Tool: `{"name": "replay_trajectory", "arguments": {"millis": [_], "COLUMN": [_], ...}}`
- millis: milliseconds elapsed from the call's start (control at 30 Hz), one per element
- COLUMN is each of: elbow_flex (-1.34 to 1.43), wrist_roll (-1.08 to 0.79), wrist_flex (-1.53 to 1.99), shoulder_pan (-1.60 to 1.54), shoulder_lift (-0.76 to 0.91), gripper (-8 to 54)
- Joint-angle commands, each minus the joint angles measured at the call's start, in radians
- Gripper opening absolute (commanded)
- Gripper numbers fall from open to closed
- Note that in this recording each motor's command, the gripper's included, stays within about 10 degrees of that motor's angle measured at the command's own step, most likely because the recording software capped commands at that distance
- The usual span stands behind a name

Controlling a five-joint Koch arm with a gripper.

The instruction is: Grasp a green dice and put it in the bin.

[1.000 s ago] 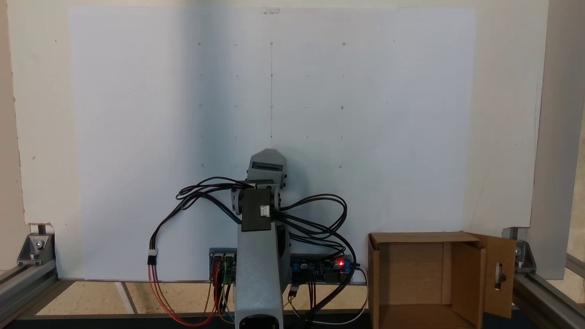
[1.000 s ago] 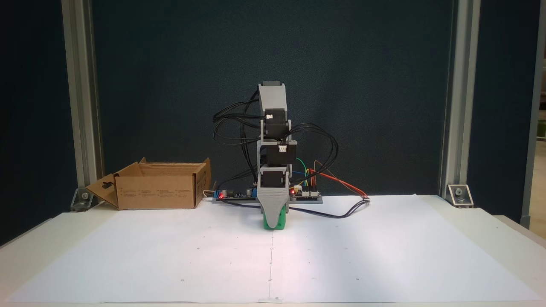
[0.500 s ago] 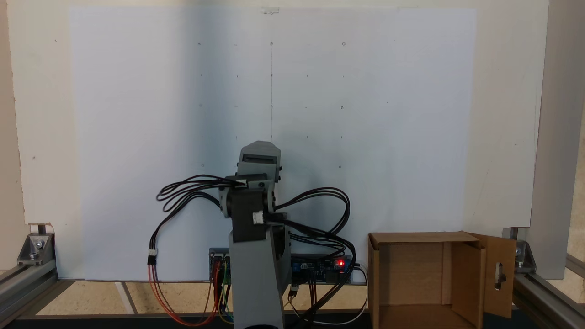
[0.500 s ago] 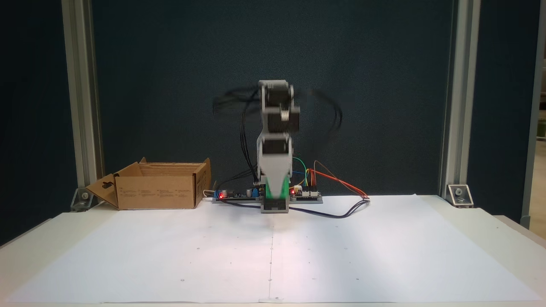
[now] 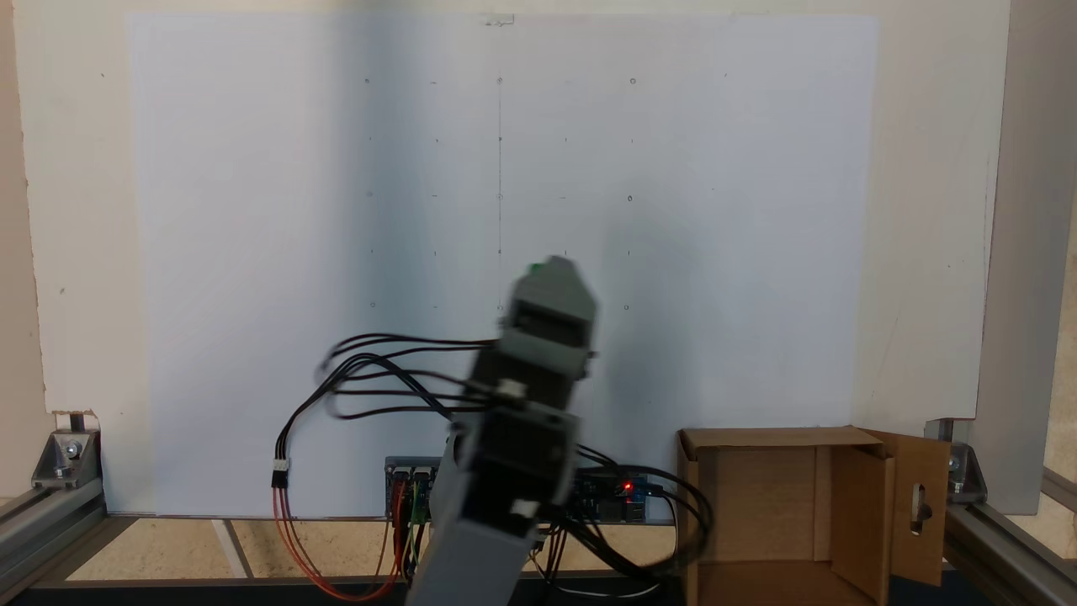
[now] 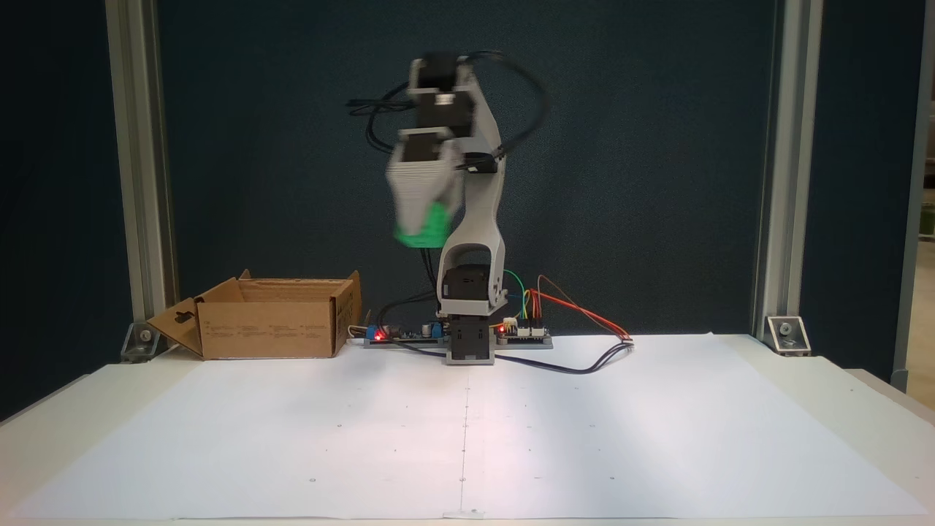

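In a fixed view from above, my grey gripper point(image 5: 549, 268) pinches the small bright green dice point(image 5: 535, 269) — just a green sliver at my tip — with the brown corrugated cardboard bin point(image 5: 787, 438) lower right. In the front fixed view the green dice point(image 6: 427, 223) hangs high in my gripper point(image 6: 419, 232); the bin point(image 6: 266, 325) lies down-left — my coming swing.

White paper sheet point(image 6: 584, 438) with faint dot marks spread over the tabletop point(image 6: 862, 409). Circuit boards point(image 6: 522, 332) with red LEDs behind it, coloured wires point(image 6: 577, 310) trailing. Aluminium frame posts point(image 6: 785, 168) at the sides.
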Motion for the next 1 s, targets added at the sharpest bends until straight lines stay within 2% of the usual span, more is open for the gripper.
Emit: {"name": "replay_trajectory", "arguments": {"millis": [0,233,533,867,967], "elbow_flex": [-0.038,-0.041,-0.054,-0.054,-0.054], "wrist_roll": [-0.165,-0.331,-0.379,-0.439,-0.448], "wrist_flex": [-0.117,-0.334,-0.561,-0.558,-0.451], "shoulder_pan": [0.159,0.630,1.072,1.396,1.460], "shoulder_lift": [-0.023,-0.112,-0.245,-0.379,-0.393], "gripper": [11.5,11.5,11.5,11.5,11.5]}}
